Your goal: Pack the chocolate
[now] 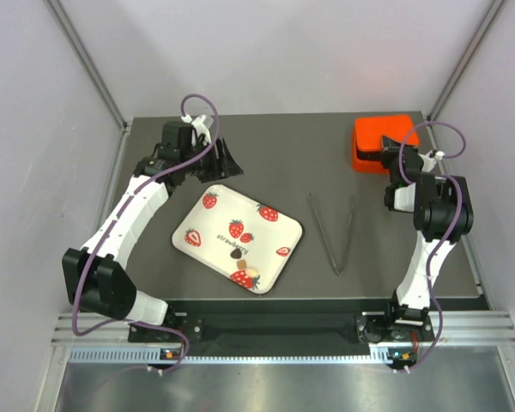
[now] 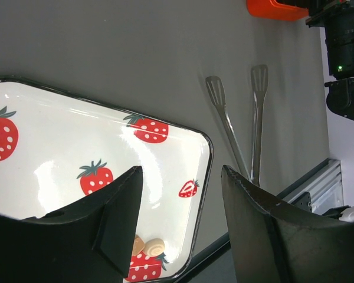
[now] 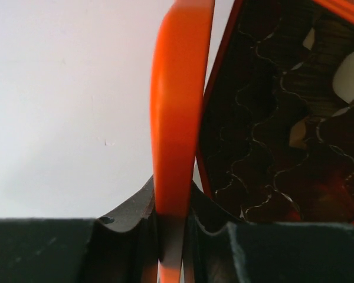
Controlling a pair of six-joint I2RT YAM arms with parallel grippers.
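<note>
A few chocolate pieces lie on the white strawberry tray (image 1: 208,225): a dark one (image 1: 235,253) and light ones (image 1: 251,274). The left wrist view shows a cream round piece (image 2: 155,246) beside a light brown one (image 2: 138,244) near the tray's corner. My left gripper (image 1: 226,165) hangs open above the tray's far edge, empty (image 2: 180,177). At the back right, my right gripper (image 1: 388,153) is shut on the thin orange lid (image 3: 177,106) of the orange box (image 1: 382,142). Dark paper cups and cream pieces (image 3: 351,73) show inside the box.
Metal tongs (image 1: 335,233) lie on the dark table between the tray and the right arm, also seen from the left wrist (image 2: 242,135). Pale walls enclose the table on three sides. The right arm (image 2: 345,53) stands by the box.
</note>
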